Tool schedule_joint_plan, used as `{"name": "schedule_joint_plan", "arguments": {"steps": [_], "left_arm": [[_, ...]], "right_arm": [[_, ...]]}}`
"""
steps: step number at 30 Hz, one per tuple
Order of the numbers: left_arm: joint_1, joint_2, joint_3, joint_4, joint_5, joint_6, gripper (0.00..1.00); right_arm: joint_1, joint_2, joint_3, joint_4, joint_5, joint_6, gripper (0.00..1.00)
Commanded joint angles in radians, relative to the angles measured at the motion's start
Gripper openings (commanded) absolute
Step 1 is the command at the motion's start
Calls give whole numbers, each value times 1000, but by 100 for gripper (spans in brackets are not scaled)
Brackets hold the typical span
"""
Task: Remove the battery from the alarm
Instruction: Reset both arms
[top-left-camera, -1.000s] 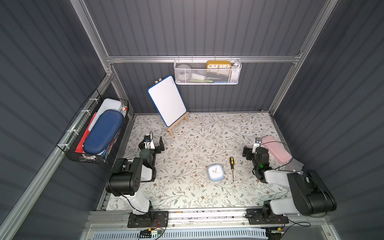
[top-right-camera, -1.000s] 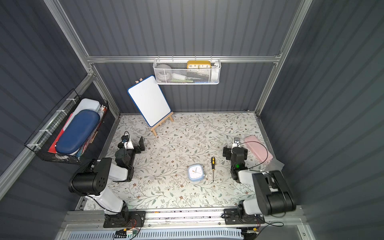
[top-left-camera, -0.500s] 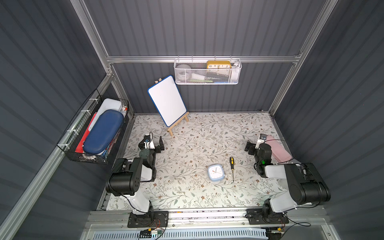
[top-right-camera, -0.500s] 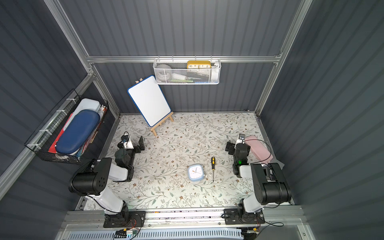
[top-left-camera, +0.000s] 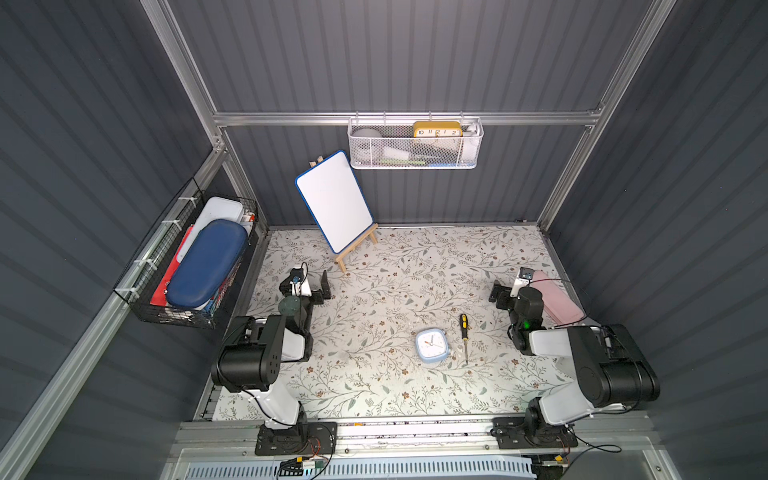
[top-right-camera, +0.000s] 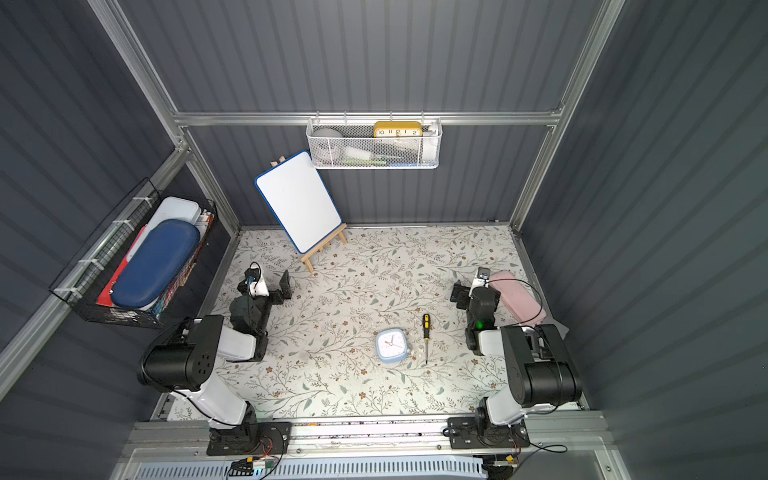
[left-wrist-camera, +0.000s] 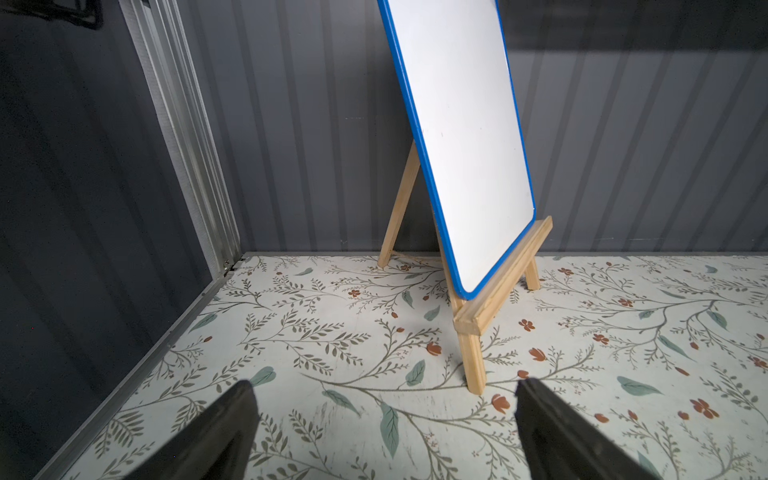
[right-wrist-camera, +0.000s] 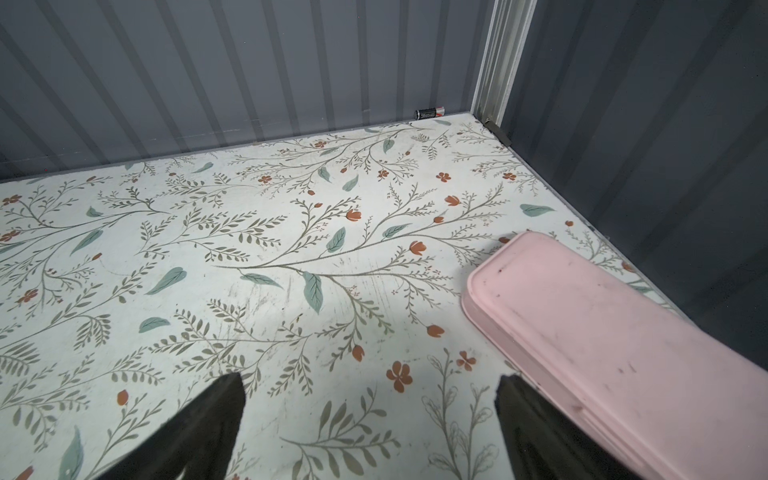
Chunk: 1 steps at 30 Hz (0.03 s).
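The right gripper (top-left-camera: 508, 286) has crept a little forward, farther along the pink case (top-left-camera: 555, 299) lying just beside its outer finger, while the right arm (top-left-camera: 598, 374) behind it has shifted its elbow slightly.

The left arm (top-left-camera: 259, 357) and right arm (top-left-camera: 598, 365) sit folded low at opposite sides. The left claw (top-left-camera: 307, 287) and right claw (top-left-camera: 508, 292) each point forward, jaws spread wide, gripping nothing.

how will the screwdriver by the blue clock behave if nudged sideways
The screwdriver lies flat on the table and its handle looks rounded, so it would probably roll. The thin shaft likely weighs less than the handle, so it may swing around the handle end. The alarm beside it could get bumped.
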Motion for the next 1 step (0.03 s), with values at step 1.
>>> {"name": "schedule_joint_plan", "arguments": {"steps": [1], "left_arm": [[-3, -12, -4, 29, 12, 25, 99]], "right_arm": [[0, 10, -10, 17, -1, 10, 99]]}}
